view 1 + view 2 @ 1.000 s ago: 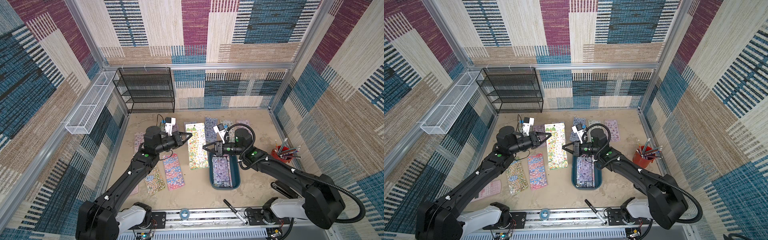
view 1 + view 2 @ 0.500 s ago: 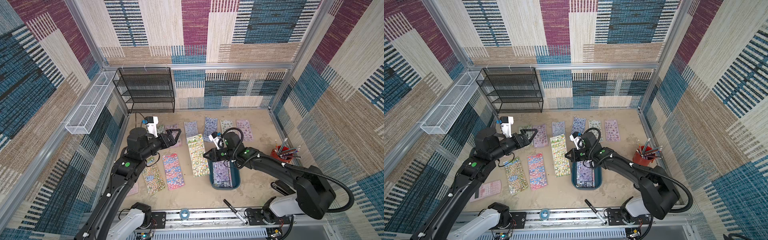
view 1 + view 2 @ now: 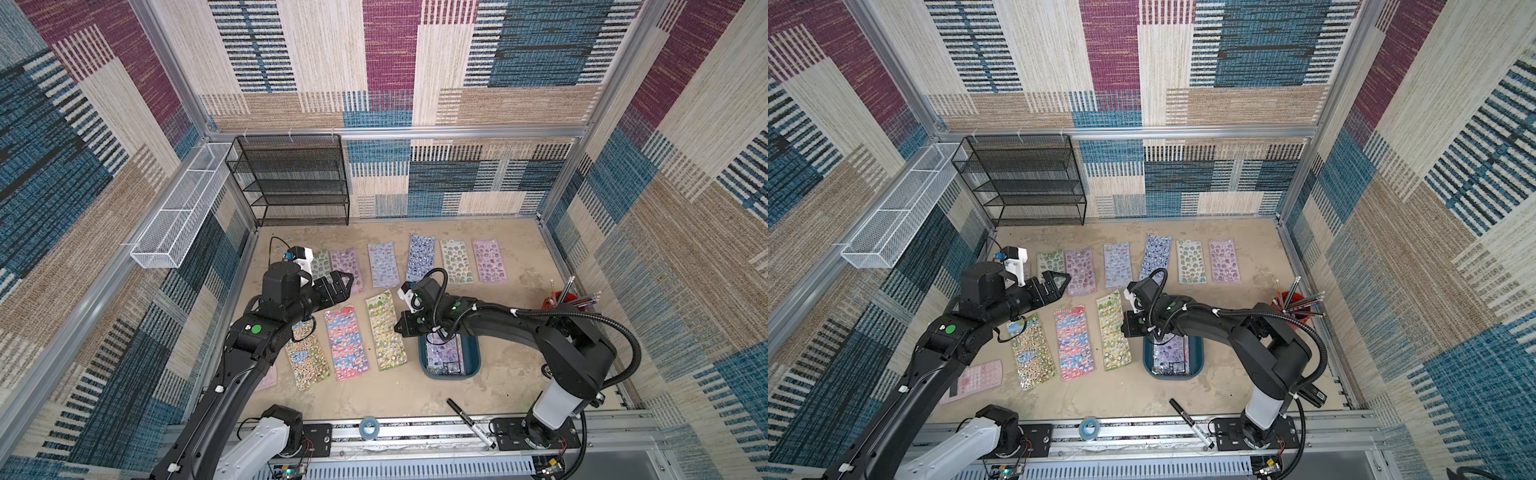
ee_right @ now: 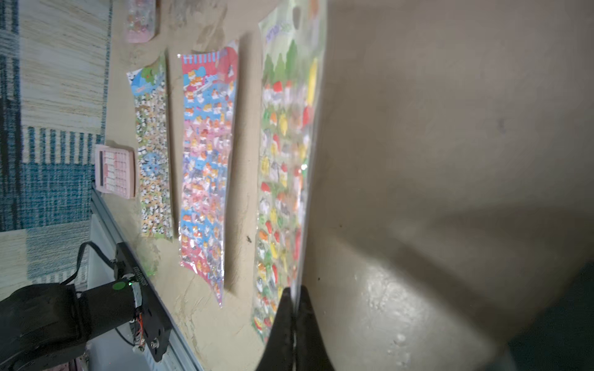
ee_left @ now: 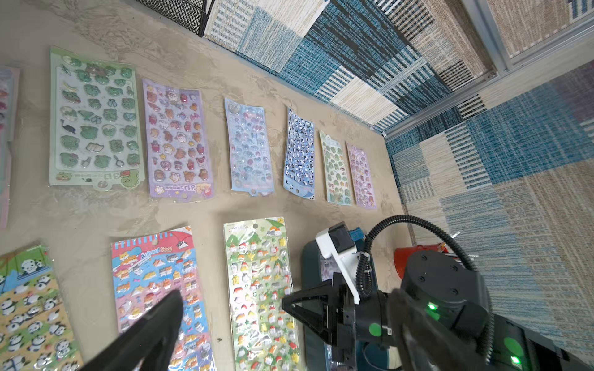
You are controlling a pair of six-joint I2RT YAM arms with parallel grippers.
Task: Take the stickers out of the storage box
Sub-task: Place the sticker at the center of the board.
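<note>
While the left fingers point(image 3: 338, 286) are hovering spread wide and empty over the back row of stickers point(image 3: 382, 264) lying flat on the desk point(image 3: 511, 365), the right fingers point(image 4: 294, 308) are pressing shut to the left of the storage box point(image 3: 475, 355), just beside the green sheet point(image 3: 385, 332); whether they are pinching anything cannot be told, and more stickers are lying inside the box

The left arm point(image 3: 249, 332) rises from the near left and reaches toward the far middle. The left gripper point(image 3: 341, 278) is held aloft, jaws spread wide and empty. The right arm point(image 3: 519, 322) stretches low to the left. The right gripper point(image 3: 398, 329) is pinched tight on the right edge of the green sticker sheet point(image 3: 384, 332).
</note>
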